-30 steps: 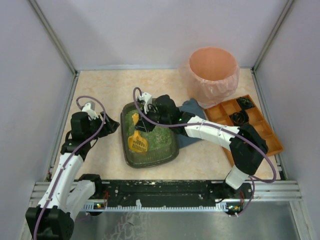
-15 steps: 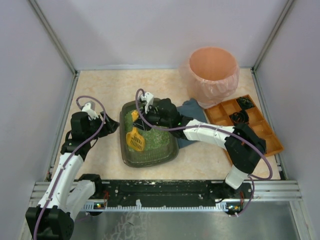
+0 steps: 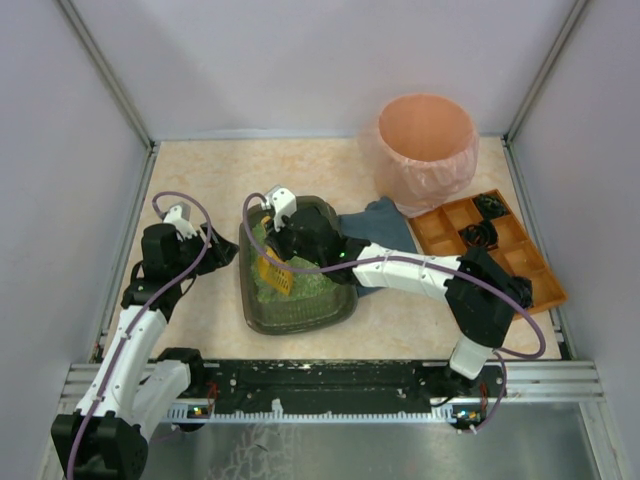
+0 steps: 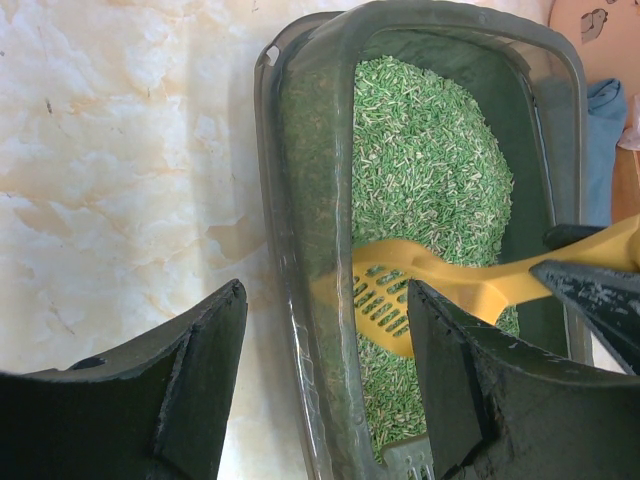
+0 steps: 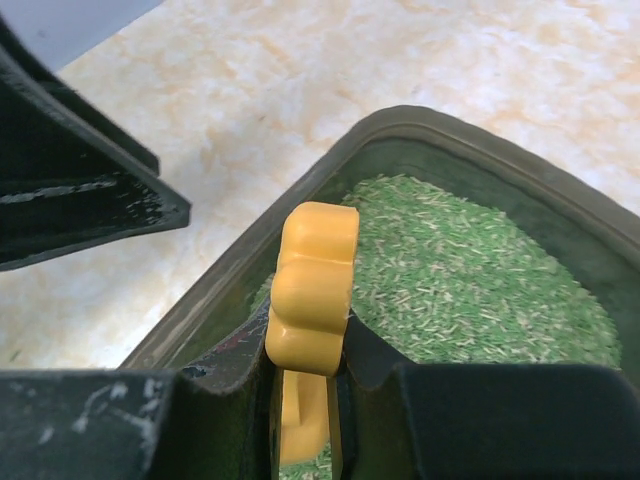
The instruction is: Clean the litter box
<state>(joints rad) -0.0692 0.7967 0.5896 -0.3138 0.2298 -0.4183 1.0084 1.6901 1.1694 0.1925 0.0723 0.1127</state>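
The dark grey-brown litter box point(image 3: 300, 322) with green litter sits at the table's middle. My right gripper point(image 3: 288, 240) is over its left part, shut on the handle of a yellow slotted scoop point(image 3: 273, 272). The scoop's head lies on the litter by the left wall. In the right wrist view my right gripper point(image 5: 312, 350) clamps the yellow handle point(image 5: 312, 280) above the box rim point(image 5: 470, 150). My left gripper point(image 3: 222, 250) is open. In the left wrist view it point(image 4: 325, 310) straddles the box's left rim point(image 4: 300, 250), with the scoop point(image 4: 400, 290) beyond.
A blue cloth point(image 3: 375, 220) lies under the box's right side. A round pink-lined bin point(image 3: 425, 135) stands at the back right. An orange compartmented tray point(image 3: 500, 250) holding dark items is at the right. Grey walls enclose the table.
My right gripper has moved slightly towards the back and turned with the scoop, keeping its head near the box's left wall. The left arm has not moved.
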